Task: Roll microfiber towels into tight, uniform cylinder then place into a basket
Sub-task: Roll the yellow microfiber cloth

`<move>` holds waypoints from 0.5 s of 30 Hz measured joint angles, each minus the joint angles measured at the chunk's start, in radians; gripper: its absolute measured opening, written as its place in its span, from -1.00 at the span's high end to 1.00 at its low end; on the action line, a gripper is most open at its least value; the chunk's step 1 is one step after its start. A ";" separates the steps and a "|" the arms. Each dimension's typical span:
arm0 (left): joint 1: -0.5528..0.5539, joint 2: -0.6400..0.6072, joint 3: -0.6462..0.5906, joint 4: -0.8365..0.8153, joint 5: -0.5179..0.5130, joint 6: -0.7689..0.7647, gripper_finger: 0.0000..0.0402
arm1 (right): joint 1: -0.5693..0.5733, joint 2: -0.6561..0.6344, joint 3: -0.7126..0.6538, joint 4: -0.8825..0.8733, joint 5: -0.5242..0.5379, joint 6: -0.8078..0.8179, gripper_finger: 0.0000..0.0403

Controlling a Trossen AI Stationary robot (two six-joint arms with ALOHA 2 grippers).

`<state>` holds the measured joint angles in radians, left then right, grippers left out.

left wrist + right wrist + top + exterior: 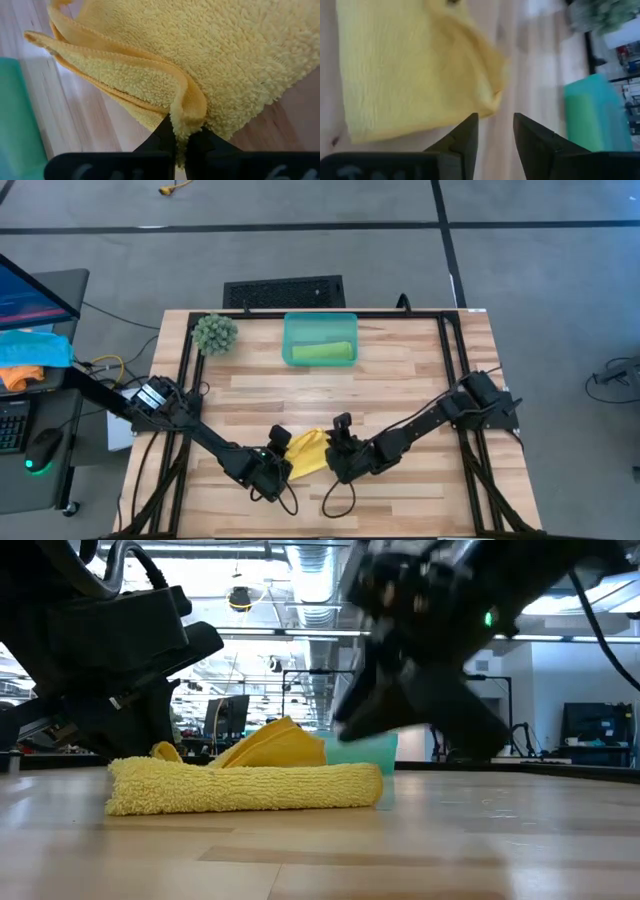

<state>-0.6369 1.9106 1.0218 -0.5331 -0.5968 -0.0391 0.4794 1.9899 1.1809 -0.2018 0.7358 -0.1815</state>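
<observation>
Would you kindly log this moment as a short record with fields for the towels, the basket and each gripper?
yellow towel: partly folded, on the table's near side between both arms
green towel: rolled, inside the basket
basket: at the table's far edge
left gripper: shut on a fold of the yellow towel
right gripper: open, empty, beside the yellow towel
plant ball: left of the basket

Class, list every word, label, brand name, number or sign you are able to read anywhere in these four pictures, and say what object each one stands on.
None can be read.
Yellow towel: no tag or print shows.
Green towel in the basket: no label shows.
Monitor beside the table: only coloured bands, too small to read.
Screens in the room behind: too blurred to read.
</observation>
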 joint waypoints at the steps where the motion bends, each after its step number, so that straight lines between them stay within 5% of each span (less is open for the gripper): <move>1: 0.000 0.000 0.000 0.000 0.000 0.000 1.00 | 0.003 -0.016 0.000 0.005 0.010 0.004 0.28; 5: 0.000 0.001 -0.001 0.000 0.000 0.000 1.00 | -0.024 -0.059 0.002 0.171 -0.032 -0.005 0.36; 15: 0.000 0.001 -0.002 0.000 -0.001 -0.015 1.00 | -0.200 -0.036 0.000 0.307 -0.454 0.104 0.72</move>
<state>-0.6365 1.9119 1.0203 -0.5327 -0.5980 -0.0544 0.2795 1.9540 1.1812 0.1055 0.2822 -0.0780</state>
